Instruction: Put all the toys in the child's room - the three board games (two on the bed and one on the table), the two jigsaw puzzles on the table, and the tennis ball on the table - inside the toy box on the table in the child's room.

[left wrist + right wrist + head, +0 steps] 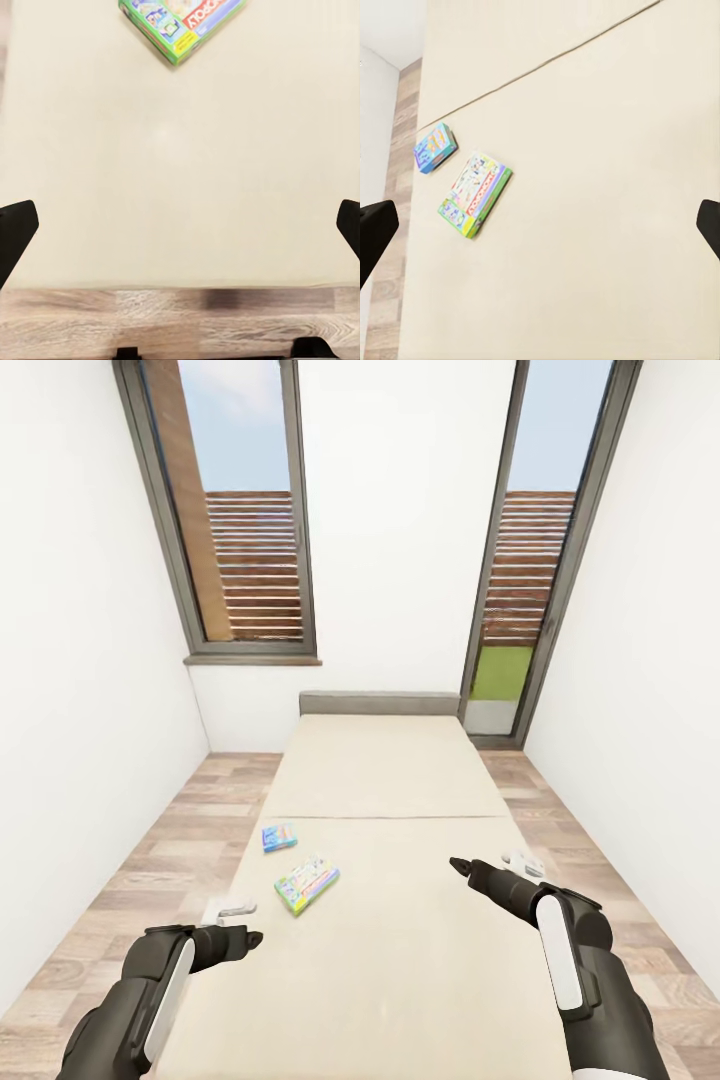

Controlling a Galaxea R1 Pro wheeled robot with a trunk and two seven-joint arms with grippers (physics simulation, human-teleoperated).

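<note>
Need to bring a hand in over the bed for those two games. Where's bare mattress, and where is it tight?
Bare: the bed's near half between the left gripper and right gripper, and everything right of the green game. The stretch beyond the seam, up to the headboard, is bare too. Tight: the blue game and green game lie close together near the left edge.

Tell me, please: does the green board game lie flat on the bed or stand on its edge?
Flat. The green board game lies face up on the bed, its printed lid showing in the head view.
</note>
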